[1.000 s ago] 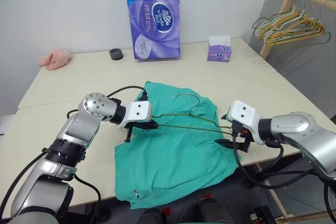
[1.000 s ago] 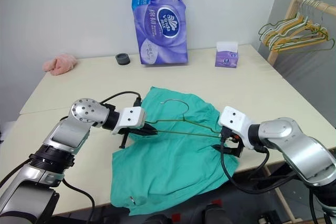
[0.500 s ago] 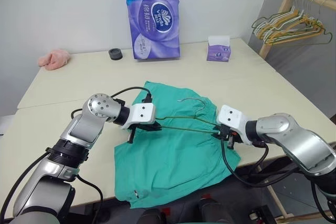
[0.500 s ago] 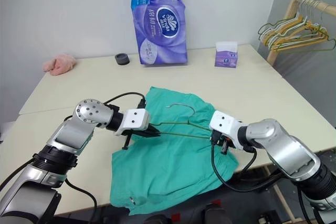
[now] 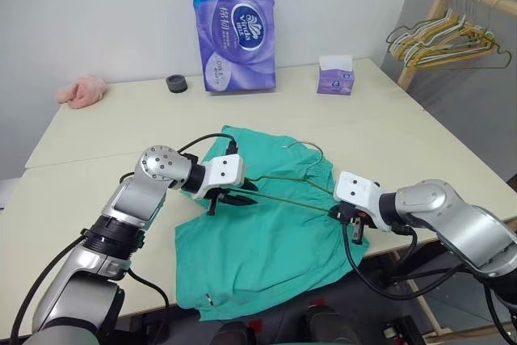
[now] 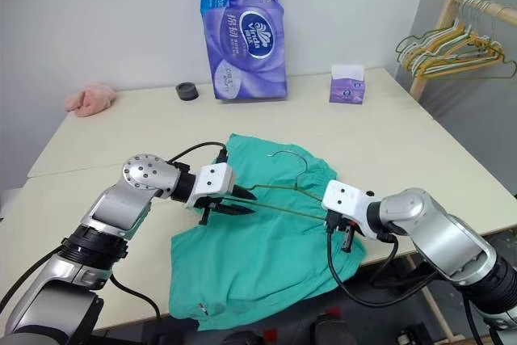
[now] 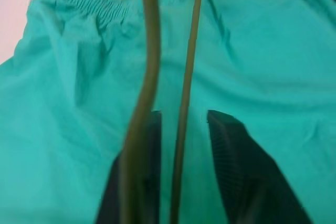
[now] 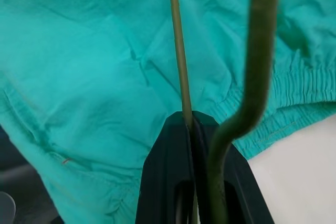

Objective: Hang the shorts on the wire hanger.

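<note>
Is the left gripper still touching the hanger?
Cannot tell. In the left wrist view the left gripper's fingers stand apart with the hanger wire running between them, clear of one pad; contact with the other is not plain.

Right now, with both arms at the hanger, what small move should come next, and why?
Probably draw the left gripper back off the wire hanger: its fingers stand apart around the wire, while the right gripper is shut on the bottom wire above the shorts.
</note>
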Robot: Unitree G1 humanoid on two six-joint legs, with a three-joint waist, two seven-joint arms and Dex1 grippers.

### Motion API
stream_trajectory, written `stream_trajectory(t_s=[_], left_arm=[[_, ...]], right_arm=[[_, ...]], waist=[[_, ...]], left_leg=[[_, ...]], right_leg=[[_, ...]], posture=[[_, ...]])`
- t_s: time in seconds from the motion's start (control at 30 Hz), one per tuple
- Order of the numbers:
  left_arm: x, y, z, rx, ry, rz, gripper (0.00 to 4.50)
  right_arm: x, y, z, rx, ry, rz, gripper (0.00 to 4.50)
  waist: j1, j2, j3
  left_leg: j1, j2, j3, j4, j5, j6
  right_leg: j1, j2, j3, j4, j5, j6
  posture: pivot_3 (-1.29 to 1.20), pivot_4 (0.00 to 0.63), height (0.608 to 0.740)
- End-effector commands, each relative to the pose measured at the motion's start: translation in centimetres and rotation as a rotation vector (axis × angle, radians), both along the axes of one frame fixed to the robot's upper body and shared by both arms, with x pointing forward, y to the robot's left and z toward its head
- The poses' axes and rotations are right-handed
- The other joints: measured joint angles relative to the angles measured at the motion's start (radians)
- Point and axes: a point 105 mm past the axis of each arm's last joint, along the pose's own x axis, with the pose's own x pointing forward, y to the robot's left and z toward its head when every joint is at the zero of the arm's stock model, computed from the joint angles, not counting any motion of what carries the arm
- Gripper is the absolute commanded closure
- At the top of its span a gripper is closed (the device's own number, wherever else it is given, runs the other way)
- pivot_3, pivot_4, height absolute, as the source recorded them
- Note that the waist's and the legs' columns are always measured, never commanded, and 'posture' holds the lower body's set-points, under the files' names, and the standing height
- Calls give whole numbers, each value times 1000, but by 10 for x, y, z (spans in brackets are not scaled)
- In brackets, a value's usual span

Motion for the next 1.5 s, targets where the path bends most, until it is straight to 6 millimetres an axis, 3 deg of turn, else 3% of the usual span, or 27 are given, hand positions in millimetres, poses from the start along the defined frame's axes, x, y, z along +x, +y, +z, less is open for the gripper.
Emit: stream_trajectory(t_s=[0.03, 0.13, 0.27, 0.43, 0.7, 0.87, 1.1, 1.5], left_arm=[[5, -9, 21, -131, -45, 22, 1987], [13, 1, 28, -164, -14, 84, 1124], [49, 33, 50, -292, -3, 330, 1124], [47, 46, 44, -305, 70, 369, 1124], [21, 36, 31, -285, 196, 296, 1124], [17, 29, 26, -258, 194, 271, 1124], [17, 26, 25, -242, 191, 244, 1124], [15, 28, 24, -243, 171, 242, 1124]], right_arm=[[2, -1, 16, 20, -72, 7, 4500], [0, -8, 15, 19, -64, -19, 4500], [-9, -43, 10, 21, -14, -163, 4500], [-23, -80, 6, 69, 30, -367, 4500], [-52, -124, -11, 88, 79, -633, 4500], [-62, -128, -29, 77, 113, -681, 4500], [-53, -122, -41, 60, 125, -670, 4500], [-48, -109, -31, 72, 109, -581, 4500]], waist=[[0, 0, 0], [0, 0, 0], [6, -1, 0], [2, -1, -1], [3, -1, -1], [3, -1, -1], [1, -1, -1], [4, -1, -1]], left_leg=[[0, 0, 0, 0, 0, 0], [0, 0, 0, 0, 0, 0], [-1, 0, -2, 1, 0, 0], [-1, -1, 0, 0, 0, 0], [0, 0, -1, 0, 0, 0], [0, 0, 0, 0, 0, 0], [1, 0, 1, 0, 0, 0], [1, 0, 1, 0, 0, 0]], right_leg=[[0, 0, 0, 0, 0, 0], [0, 0, 0, 0, 0, 0], [0, 0, -2, 0, 0, 0], [0, 0, 0, -1, 0, 0], [1, 0, 0, 0, 0, 1], [1, 0, 1, 0, 0, 1], [1, 0, 1, 0, -1, 1], [1, 0, 1, 0, -1, 1]], posture=[[-216, 32, 740], [-218, 31, 740], [-216, 30, 740], [-218, 37, 740], [-226, 48, 740], [-230, 49, 740], [-224, 49, 740], [-202, 34, 740]])
